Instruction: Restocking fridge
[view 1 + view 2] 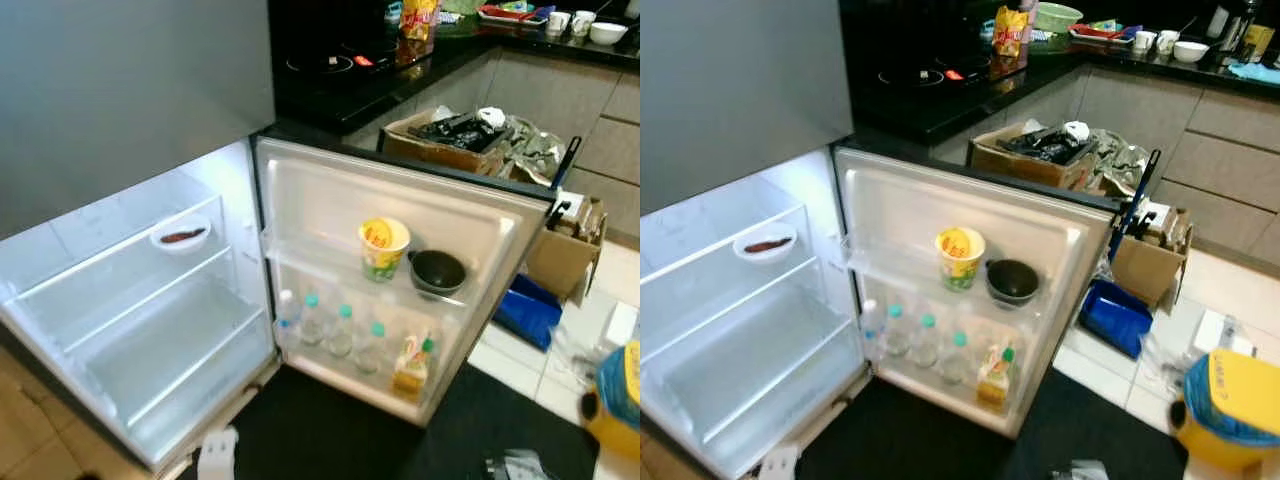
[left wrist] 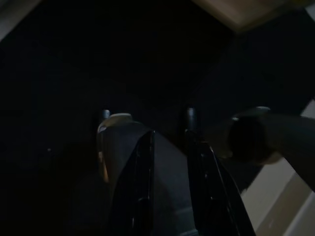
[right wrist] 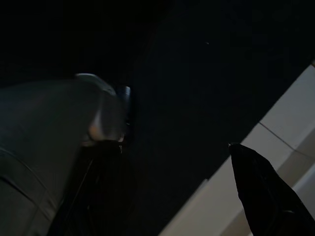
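The fridge (image 1: 150,300) stands open, its lit glass shelves bare but for a small white dish (image 1: 181,236). Its door (image 1: 400,215) racks hold a yellow cup (image 1: 383,247), a dark bowl (image 1: 437,271) and water bottles (image 1: 330,325). Behind, a black countertop (image 1: 340,90) carries clutter; cardboard boxes (image 1: 455,140) sit on the tiled floor (image 1: 520,365). The left hand (image 2: 170,147) and the right hand (image 3: 177,147) hang in shadow over a dark mat (image 1: 320,430); whether either is open or closed, I cannot tell.

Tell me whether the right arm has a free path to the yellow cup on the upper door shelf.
Probably yes. The fridge door stands wide open, and the yellow cup sits at the shelf's front beside the dark bowl, nothing in front of it.
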Robot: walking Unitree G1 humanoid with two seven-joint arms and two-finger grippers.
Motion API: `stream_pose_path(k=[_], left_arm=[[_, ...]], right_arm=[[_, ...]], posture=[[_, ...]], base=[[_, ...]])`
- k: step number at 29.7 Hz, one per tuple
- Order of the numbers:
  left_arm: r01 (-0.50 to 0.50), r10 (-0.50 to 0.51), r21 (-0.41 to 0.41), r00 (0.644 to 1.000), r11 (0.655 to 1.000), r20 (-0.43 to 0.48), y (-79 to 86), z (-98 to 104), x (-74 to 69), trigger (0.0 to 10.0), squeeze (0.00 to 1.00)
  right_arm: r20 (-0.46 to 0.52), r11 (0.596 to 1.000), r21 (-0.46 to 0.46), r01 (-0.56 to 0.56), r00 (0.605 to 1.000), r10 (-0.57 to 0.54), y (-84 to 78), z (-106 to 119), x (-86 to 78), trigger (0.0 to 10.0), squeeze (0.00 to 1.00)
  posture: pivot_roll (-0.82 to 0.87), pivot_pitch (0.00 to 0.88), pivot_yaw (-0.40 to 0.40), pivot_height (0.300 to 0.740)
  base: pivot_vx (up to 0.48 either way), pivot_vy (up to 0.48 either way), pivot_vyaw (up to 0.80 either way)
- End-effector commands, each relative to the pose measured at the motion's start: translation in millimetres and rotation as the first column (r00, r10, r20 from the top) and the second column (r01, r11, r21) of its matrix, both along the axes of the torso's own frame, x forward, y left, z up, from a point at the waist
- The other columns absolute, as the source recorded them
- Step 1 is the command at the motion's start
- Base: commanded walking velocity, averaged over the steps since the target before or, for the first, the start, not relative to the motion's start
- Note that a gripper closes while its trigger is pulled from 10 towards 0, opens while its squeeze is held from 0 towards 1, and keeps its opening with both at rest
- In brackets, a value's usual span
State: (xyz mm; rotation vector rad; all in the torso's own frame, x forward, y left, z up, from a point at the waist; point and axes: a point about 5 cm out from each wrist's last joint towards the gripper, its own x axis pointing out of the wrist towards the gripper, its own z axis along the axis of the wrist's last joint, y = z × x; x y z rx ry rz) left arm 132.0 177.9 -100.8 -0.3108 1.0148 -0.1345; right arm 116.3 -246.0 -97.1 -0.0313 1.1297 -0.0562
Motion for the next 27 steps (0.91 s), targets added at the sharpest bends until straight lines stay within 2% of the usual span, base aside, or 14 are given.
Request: stream_pose_path(k=[1,16,19,27], left_arm=[[0.009,-0.010,-0.009,1.000,1.000,-0.011,-2.9,-0.8,-1.2,10.0,0.00],[0.012,-0.012,-0.010,1.000,1.000,-0.011,-2.4,-0.5,-0.4,10.0,0.00],[0.011,-0.011,-0.010,1.000,1.000,-0.011,-2.8,-0.6,-0.6,10.0,0.00],[0.025,-0.025,-0.013,0.999,1.000,-0.027,-7.5,-2.3,-3.8,10.0,0.00]], right_arm=[[0.001,1.000,-0.009,0.000,1.000,0.000,-3.2,0.9,-0.2,10.0,0.00],[0.034,1.000,0.003,-0.004,0.999,0.003,-6.7,3.4,2.0,10.0,0.00],[0.046,1.000,0.016,-0.010,0.999,0.009,-7.9,4.4,2.7,10.0,0.00],[0.065,1.000,0.013,-0.006,0.998,0.005,-11.8,6.9,5.8,10.0,0.00]], posture=[[-0.07,0.009,-0.021,0.740],[-0.07,0.015,-0.016,0.740],[-0.07,0.019,-0.018,0.740],[-0.07,0.020,-0.024,0.740]], base=[[0.000,-0.424,0.00],[0.000,-0.433,0.00],[0.000,-0.396,0.73],[0.000,0.000,0.73]])
